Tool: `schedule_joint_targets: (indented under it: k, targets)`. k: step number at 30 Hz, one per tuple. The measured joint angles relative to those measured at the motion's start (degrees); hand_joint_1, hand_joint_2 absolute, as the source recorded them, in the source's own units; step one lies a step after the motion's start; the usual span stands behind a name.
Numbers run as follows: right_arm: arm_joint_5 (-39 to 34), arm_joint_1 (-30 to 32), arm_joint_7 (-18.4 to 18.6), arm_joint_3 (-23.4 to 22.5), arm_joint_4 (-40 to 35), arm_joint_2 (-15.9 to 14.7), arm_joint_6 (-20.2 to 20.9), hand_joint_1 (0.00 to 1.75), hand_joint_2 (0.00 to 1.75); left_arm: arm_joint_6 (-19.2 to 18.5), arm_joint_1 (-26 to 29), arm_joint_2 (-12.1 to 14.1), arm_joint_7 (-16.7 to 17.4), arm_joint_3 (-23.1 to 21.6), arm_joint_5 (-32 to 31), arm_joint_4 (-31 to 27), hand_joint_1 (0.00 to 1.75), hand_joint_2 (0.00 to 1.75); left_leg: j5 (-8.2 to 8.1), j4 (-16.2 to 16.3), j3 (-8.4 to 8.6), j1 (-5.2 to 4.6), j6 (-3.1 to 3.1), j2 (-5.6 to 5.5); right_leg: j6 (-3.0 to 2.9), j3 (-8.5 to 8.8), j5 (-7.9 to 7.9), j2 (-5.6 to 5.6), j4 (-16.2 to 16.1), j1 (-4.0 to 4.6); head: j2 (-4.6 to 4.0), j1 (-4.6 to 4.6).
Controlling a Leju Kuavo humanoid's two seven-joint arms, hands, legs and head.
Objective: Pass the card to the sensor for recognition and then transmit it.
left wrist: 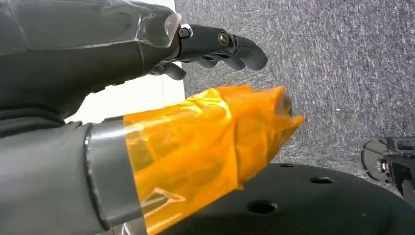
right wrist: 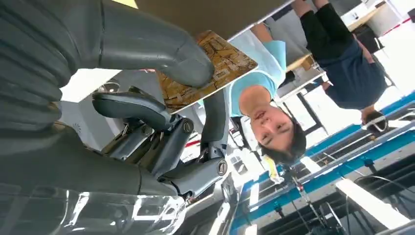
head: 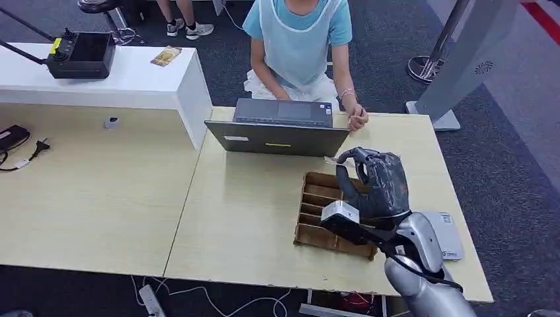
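Above the slotted cardboard tray on the pale wooden table, a patterned card is pinched by the right hand. At twelve o'clock, a laptop is seen; grey carpet surrounds. The left hand is seen open, empty.

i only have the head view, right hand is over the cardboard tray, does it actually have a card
Observer: Yes. In the right wrist view the right hand pinches a brown patterned card under its thumb.
Operator: whats the left hand doing
Observer: The left hand hangs over grey carpet, fingers open, holding nothing.
Operator: anyone else around besides the person at the laptop
Observer: The right wrist view shows a second person in dark clothes farther off.
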Motion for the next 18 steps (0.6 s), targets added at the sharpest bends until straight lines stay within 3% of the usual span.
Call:
schedule_joint_targets:
  k: [11, 18]
  targets:
    - [-0.5, -18.51, 1.88, 2.41, 6.24, 0.07, 8.09, 1.75, 1.75, -0.28, -0.17, 0.09, -0.55, 0.0, -0.72, 0.0, 0.0, 0.0, 0.1, 0.0, 0.03, 0.0, -0.05, 0.05, -0.02, 0.0, 0.11, 0.09, 0.02, 0.0, 0.0, -0.04]
    - [-11.35, -28.22, 1.11, 1.99, 15.61, 1.73, 12.42, 1.75, 1.75, -0.61, -0.33, 0.22, -1.33, -0.04, -1.07, 0.0, 0.0, 0.0, 0.12, 0.01, 0.02, 0.0, -0.03, 0.01, -0.02, -0.01, 0.11, 0.05, 0.02, 0.0, 0.0, 0.0]
